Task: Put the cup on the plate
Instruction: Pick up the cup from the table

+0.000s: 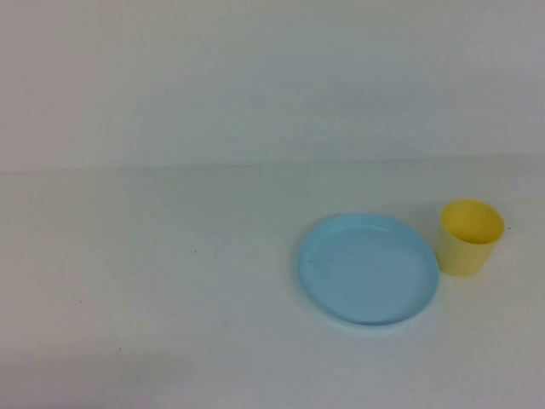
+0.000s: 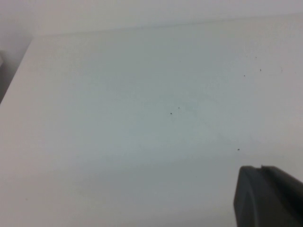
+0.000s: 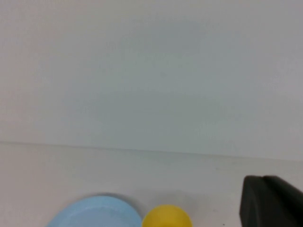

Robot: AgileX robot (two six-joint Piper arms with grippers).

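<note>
The yellow cup [image 1: 469, 238] stands upright on the white table, just right of the light blue plate [image 1: 368, 269] and close to its rim. The plate lies flat and bare. Neither gripper shows in the high view. In the right wrist view the top of the cup [image 3: 166, 216] and part of the plate [image 3: 97, 213] show at the picture's lower edge, with a dark part of my right gripper [image 3: 272, 201] off to one side, well short of the cup. My left gripper [image 2: 267, 196] shows as a dark part over bare table, far from both things.
The white table [image 1: 170, 256] meets a white wall along its far edge [image 1: 255, 164]. The left wrist view shows the table's corner and a dark gap beyond its side edge [image 2: 7, 80].
</note>
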